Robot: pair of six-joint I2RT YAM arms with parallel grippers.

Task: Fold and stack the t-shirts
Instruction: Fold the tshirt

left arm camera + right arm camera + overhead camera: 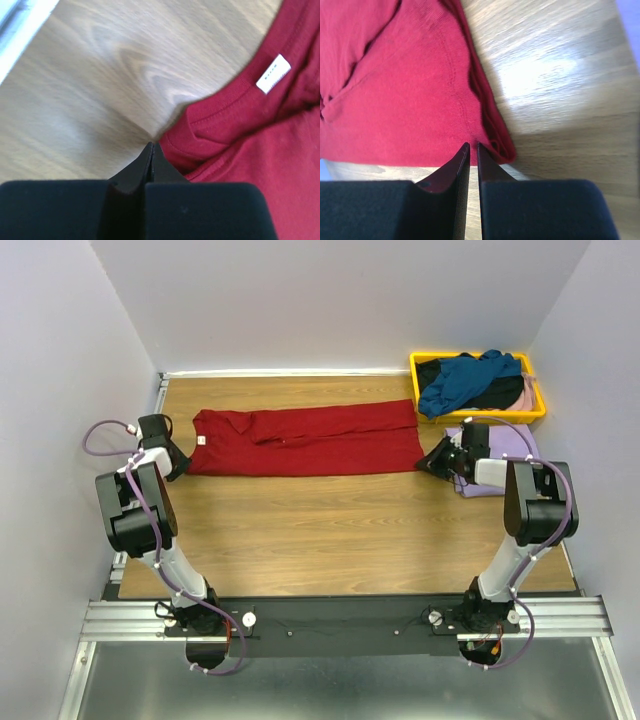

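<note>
The dark red t-shirt (305,440) lies folded into a long band across the table, collar to the left. My left gripper (180,462) sits at its near left corner. In the left wrist view its jaws (151,145) are shut and empty, tips touching the shirt's shoulder edge (240,140). My right gripper (428,464) sits at the near right corner. In the right wrist view its jaws (473,145) are closed to a thin slit with cloth between them, tips at the shirt's hem (420,100). A folded lavender t-shirt (515,445) lies under my right arm.
A yellow tray (420,365) at the back right holds crumpled teal (470,375), black (500,395) and pale pink (527,392) shirts. Grey walls close in the left, back and right. A white neck label (273,73) shows inside the red collar.
</note>
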